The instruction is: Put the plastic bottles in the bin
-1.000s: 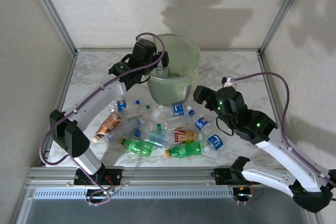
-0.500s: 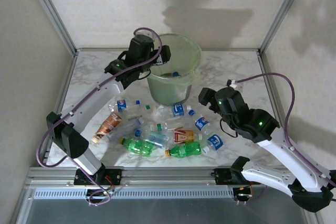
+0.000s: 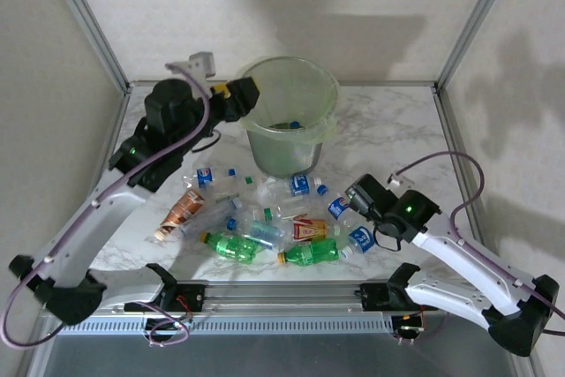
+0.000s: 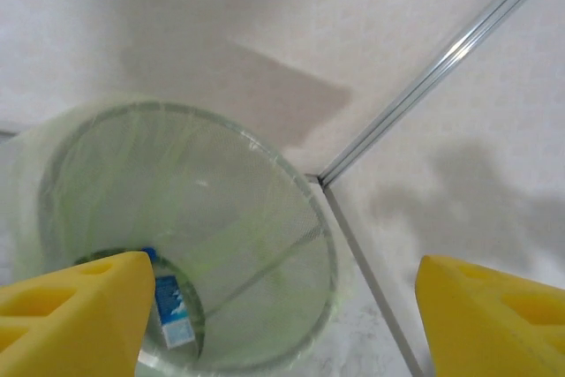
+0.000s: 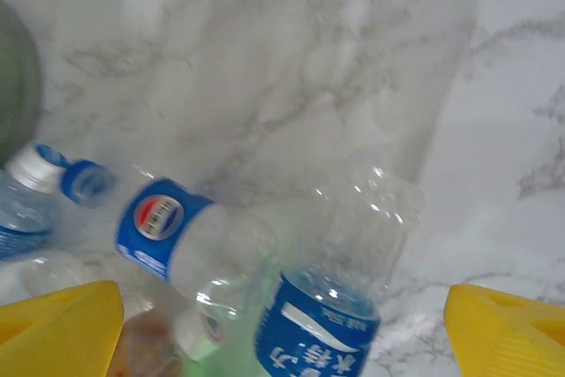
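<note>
Left jaws are spread wide with nothing between them, their yellow pads [image 4: 71,302] far apart. The bin [image 4: 291,209] sits just ahead of and below them, mouth open towards them, and one blue-labelled bottle [image 4: 172,311] lies on its bottom. Seen from above, these jaws hang just outside the rim, on the bin's left side.

Right jaws are spread wide too, pinching nothing and held low over the marble tabletop [image 5: 265,59]. Just ahead of them lie two clear bottles: a capped one [image 5: 172,222] towards their left pad, and a crushed one [image 5: 340,284] nearer the middle, the two touching.

The other bottles [image 3: 238,246] are heaped on the tabletop to the left of the right jaws — green, clear and one orange-red among them — below the left jaws' height, between the bin and the arm bases
</note>
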`<state>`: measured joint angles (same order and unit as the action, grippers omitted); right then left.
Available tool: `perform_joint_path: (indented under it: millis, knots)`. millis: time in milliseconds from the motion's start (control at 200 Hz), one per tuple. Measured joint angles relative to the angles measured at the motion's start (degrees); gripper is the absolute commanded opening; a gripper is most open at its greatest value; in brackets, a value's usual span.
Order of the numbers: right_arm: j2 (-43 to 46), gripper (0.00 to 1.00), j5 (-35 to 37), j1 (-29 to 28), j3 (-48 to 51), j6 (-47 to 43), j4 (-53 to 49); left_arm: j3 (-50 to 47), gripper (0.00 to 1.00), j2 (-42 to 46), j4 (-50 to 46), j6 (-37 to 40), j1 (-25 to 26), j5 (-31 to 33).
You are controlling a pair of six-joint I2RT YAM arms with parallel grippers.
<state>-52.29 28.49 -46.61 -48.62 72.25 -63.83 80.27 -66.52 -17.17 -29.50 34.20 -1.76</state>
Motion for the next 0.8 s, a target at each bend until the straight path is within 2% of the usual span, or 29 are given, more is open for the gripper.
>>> perform_joint_path:
  millis: [340,801]
  knots:
    - [0.28,0.9,-9.29,0.04,11.61,2.16,9.27,-22.8,0.77,12.22,0.87,-5.55,-0.07,1.68]
    - [-1.36,0.88,-13.79,0.48,17.66,3.63,16.57,-26.29,0.75,14.71,3.69,-9.4,-0.15,2.19]
